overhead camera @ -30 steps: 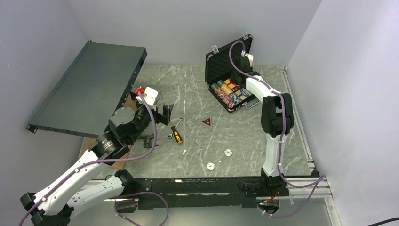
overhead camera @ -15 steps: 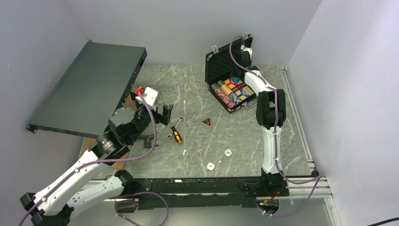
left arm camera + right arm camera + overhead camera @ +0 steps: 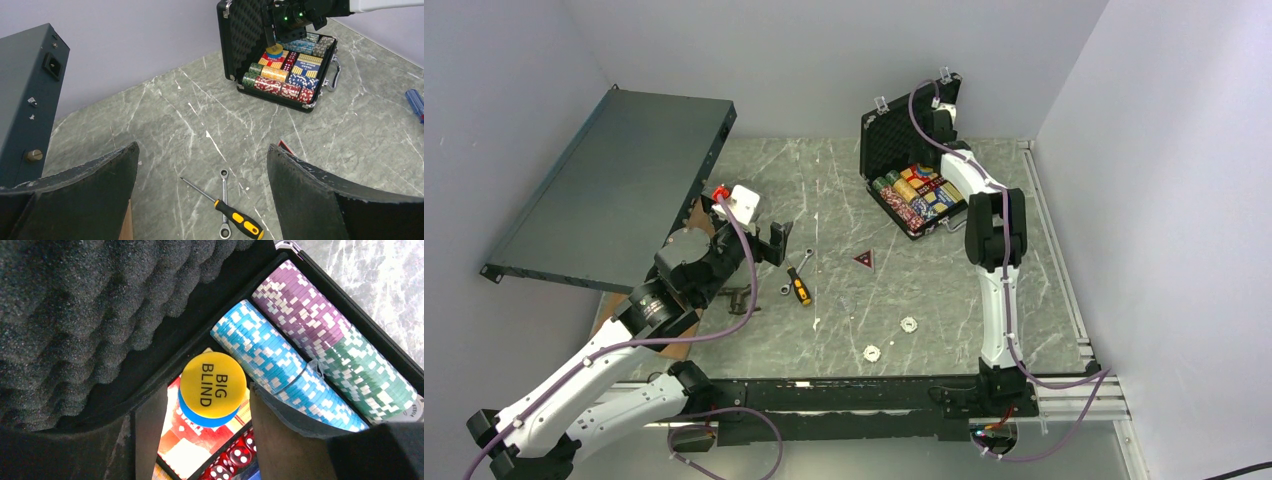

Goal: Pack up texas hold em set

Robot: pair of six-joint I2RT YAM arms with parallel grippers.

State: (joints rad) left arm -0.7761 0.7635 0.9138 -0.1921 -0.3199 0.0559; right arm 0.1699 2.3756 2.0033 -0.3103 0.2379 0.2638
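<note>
— Status of the right gripper?
— Released, fingers either side of the round yellow "BIG BLIND" button, which lies on a round blue button inside the small black textured briefcase, beside its light-blue chip row.
— And the left gripper?
— Gaping wide, empty, well apart from the briefcase.

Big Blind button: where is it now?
In the right wrist view, the Big Blind button sits atop a blue button inside the case, flanked by the right gripper, beside the light-blue chips.

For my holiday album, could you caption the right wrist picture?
Open right gripper straddling the yellow BIG BLIND button, stacked on a blue button in the foam-lined case.
</note>
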